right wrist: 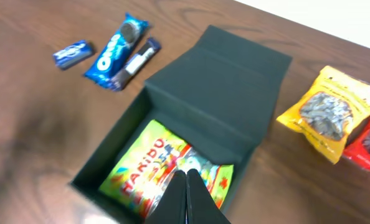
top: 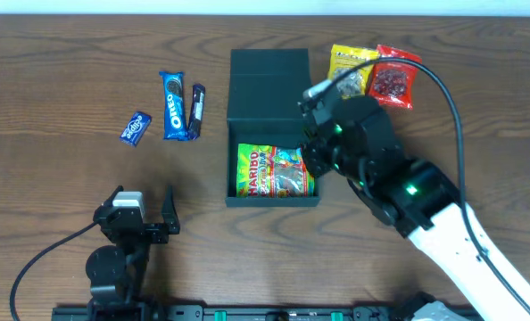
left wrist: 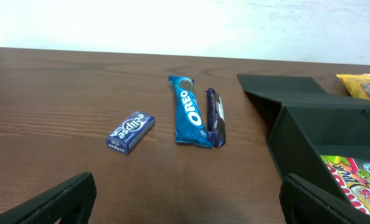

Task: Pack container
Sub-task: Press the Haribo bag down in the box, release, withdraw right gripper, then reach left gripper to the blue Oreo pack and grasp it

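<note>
The dark container [top: 269, 69] lies open in the middle of the table, its flap lid folded back away from me. A green and yellow Haribo bag [top: 269, 171] lies flat inside it. My right gripper [right wrist: 185, 175] is shut with its fingers pressed together, nothing visibly between them, just above the bag's right end [right wrist: 151, 163] in the container [right wrist: 235, 68]. My left gripper [left wrist: 185, 202] is open and empty over bare table at the front left [top: 144, 198], apart from the container [left wrist: 309, 124].
A blue Oreo pack [top: 173, 105], a dark bar [top: 196, 109] and a small blue Eclipse box [top: 136, 127] lie left of the container. A yellow packet [top: 352, 69] and a red packet [top: 394, 78] lie at its back right.
</note>
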`<state>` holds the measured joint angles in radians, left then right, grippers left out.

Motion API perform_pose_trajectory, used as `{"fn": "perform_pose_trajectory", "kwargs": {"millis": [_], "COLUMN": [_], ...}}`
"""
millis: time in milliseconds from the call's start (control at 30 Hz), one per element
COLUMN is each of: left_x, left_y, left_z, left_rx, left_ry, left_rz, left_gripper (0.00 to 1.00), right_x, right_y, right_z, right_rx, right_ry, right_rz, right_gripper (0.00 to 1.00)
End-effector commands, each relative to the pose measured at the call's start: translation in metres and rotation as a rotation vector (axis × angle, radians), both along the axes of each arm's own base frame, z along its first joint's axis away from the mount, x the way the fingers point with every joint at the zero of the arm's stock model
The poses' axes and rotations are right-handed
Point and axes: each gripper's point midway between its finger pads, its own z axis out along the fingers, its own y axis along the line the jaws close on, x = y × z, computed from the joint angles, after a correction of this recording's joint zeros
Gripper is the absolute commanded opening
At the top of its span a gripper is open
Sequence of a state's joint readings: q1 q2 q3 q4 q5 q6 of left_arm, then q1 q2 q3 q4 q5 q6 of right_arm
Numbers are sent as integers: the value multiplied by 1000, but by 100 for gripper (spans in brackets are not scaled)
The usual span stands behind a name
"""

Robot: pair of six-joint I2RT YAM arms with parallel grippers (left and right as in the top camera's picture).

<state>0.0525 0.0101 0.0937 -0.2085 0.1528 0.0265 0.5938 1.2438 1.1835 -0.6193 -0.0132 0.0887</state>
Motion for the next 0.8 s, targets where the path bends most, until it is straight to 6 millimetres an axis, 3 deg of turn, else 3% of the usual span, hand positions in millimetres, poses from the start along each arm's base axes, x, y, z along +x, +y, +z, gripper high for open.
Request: {"fn": "perform_pose_trajectory", "kwargs": {"millis": [0,67,100,133,200,367,600,767], "left_x": [0,0,0,0,0,0,-5,-6], "left_y": [2,2,2,2,2,-1,-36,-41], "left_z": [-14,-14,-14,-14,-14,-13,-10,-9], "left_rx": [11,11,11,11,10,5,-384,-446], "left_ry": [29,29,29,29,29,28,70,82], "left_rz": [8,8,8,8,8,-7,-133,-151], "left_gripper": [95,95,95,95,95,95,95,95], "right_x": [-18,-26,-35,-40,-48,-56,-82,-82], "right_y": [3,1,2,3,2,-1,14,15], "right_z": [17,20,22,22,17,7,5,6], "right_rx": [66,74,86,93,90,69,138,143], "right_ry": [10,19,34,48,83,134,233,234], "right_rz": [54,69,91,108,124,129,248,254], "right_gripper": [1,8,33,49,99,99,99,99]}}
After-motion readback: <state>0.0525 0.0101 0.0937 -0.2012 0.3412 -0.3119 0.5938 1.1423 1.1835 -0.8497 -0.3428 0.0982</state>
